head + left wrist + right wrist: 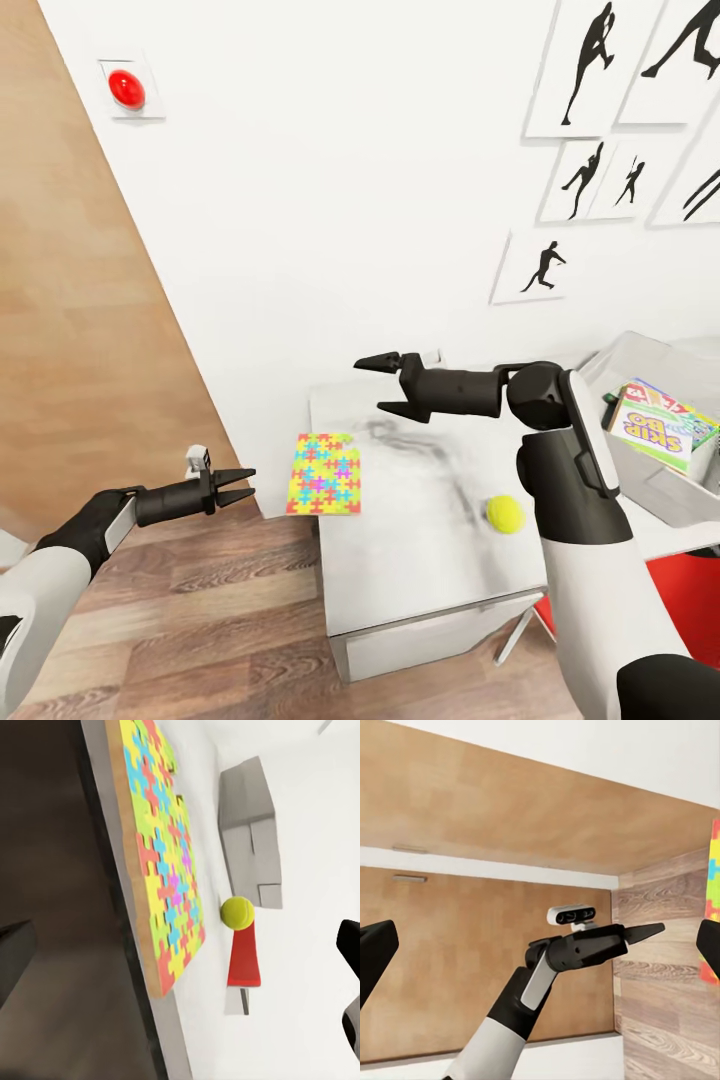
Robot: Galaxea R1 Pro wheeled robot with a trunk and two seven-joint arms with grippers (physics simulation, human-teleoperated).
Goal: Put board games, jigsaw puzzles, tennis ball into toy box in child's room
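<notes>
jigsaw puzzle flat, long axis toward wall; both grippers' fingers spread, empty.

Red round button on a white plate, high on the white wall. Black silhouette athlete prints grouped on the wall at upper right, one lower print tilted. Wood-panel wardrobe door at left. Wood-plank floor below. Red object under the surface's right end, partly hidden.
</notes>
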